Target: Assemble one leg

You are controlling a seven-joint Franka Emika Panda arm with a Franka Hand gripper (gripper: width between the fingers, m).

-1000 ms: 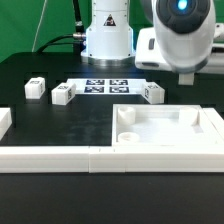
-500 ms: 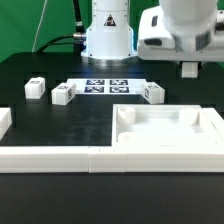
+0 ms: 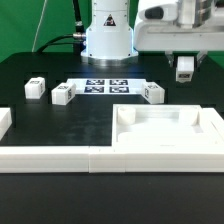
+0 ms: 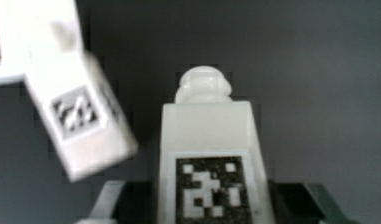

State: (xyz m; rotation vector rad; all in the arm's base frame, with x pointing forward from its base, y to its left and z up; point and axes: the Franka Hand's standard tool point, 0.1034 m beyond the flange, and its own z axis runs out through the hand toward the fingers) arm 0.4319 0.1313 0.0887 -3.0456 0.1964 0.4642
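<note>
My gripper (image 3: 185,70) hangs at the exterior view's upper right, above the table, shut on a small white leg (image 3: 185,66) with a black-and-white tag. In the wrist view the held leg (image 4: 212,150) runs between the dark fingers (image 4: 119,203), tag facing the camera and a round peg at its far end. My gripper (image 4: 213,198) clamps its near end. Three more legs lie on the black table: two at the exterior view's left (image 3: 36,88) (image 3: 63,94) and one near the middle (image 3: 152,93). One lies beside the held leg in the wrist view (image 4: 77,110).
The big white tray-like piece (image 3: 205,140) with a round corner hole lies at the exterior view's front right. The marker board (image 3: 105,86) lies at the back centre before the robot base (image 3: 108,40). A long white rail (image 3: 50,157) runs along the front left.
The arm has risen, carrying the leg up off the table at the exterior view's right. The other legs and the tray-like piece have not moved.
</note>
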